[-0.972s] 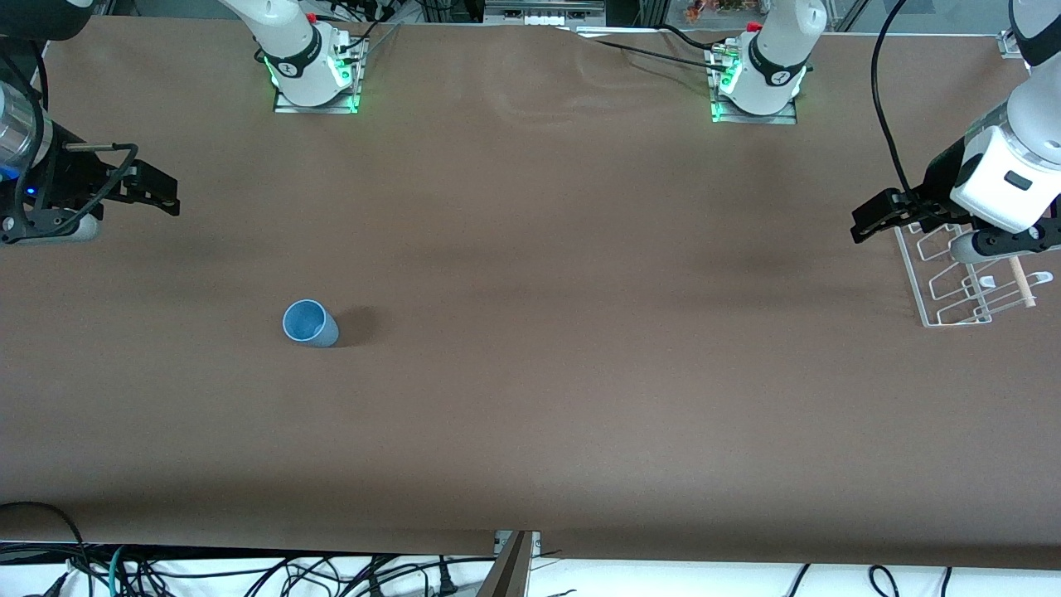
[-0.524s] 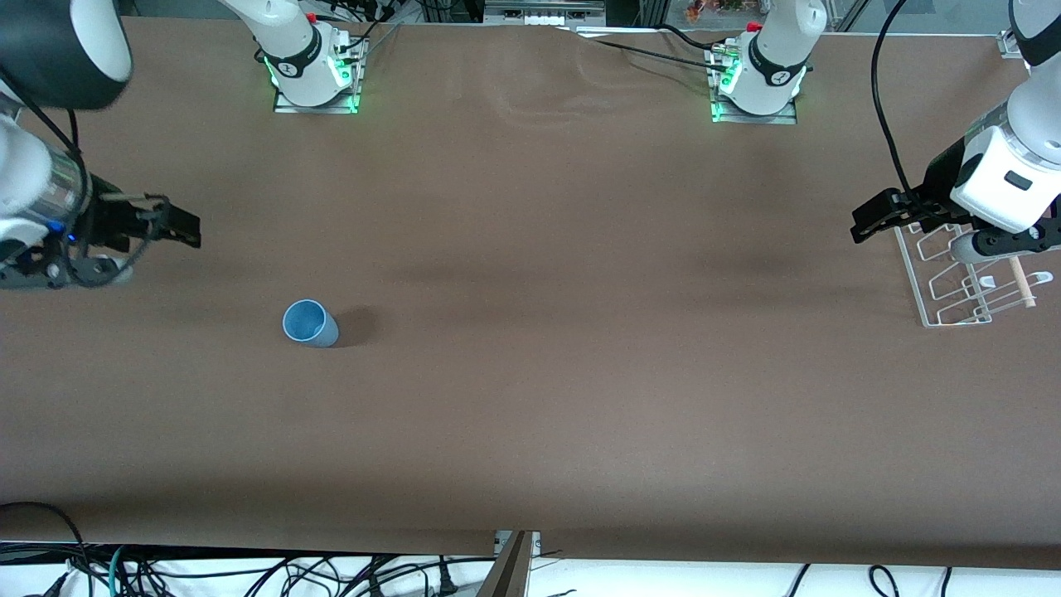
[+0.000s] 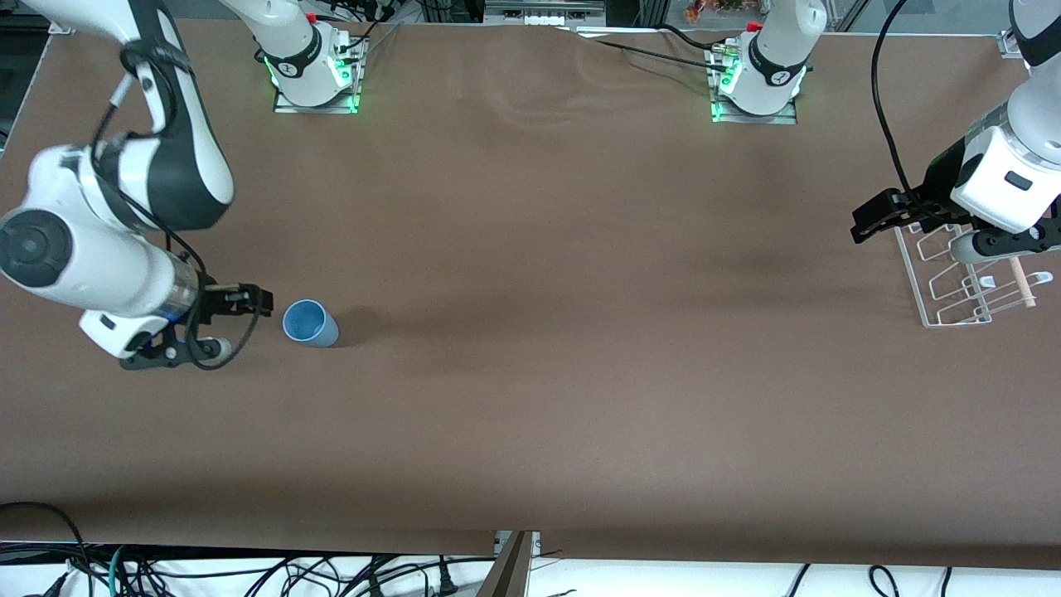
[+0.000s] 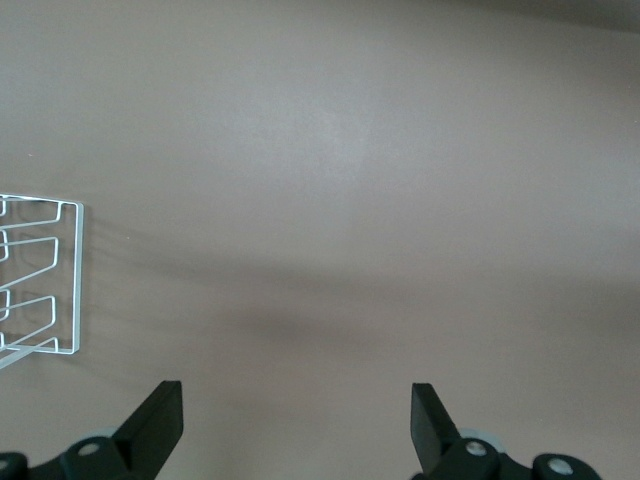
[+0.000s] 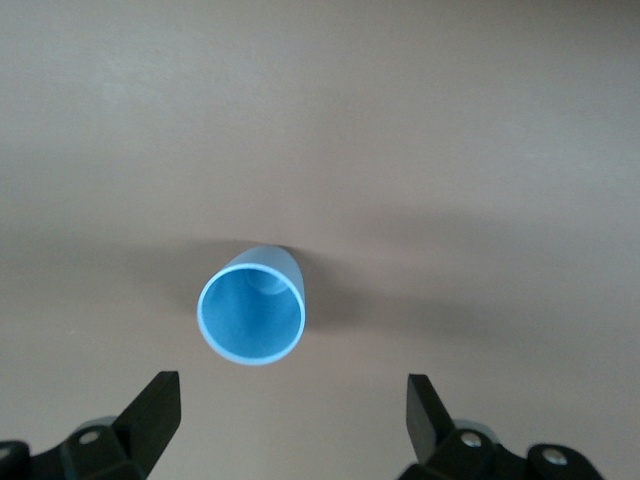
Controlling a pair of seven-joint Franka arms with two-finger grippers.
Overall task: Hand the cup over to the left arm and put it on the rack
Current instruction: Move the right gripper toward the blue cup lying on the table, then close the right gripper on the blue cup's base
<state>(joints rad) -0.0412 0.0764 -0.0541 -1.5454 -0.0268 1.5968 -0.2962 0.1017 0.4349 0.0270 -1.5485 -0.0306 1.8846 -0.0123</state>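
The light-blue cup (image 3: pixel 310 323) stands upright on the brown table (image 3: pixel 530 373), toward the right arm's end. The right gripper (image 3: pixel 264 300) sits just beside it, jaws wide, holding nothing. The left gripper (image 3: pixel 862 225) waits wide open by the wire rack (image 3: pixel 966 286).

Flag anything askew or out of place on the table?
The cup stands upright with its mouth facing up, the open right gripper beside it. The rack sits flat under the open, waiting left gripper. No spill or damage shows.
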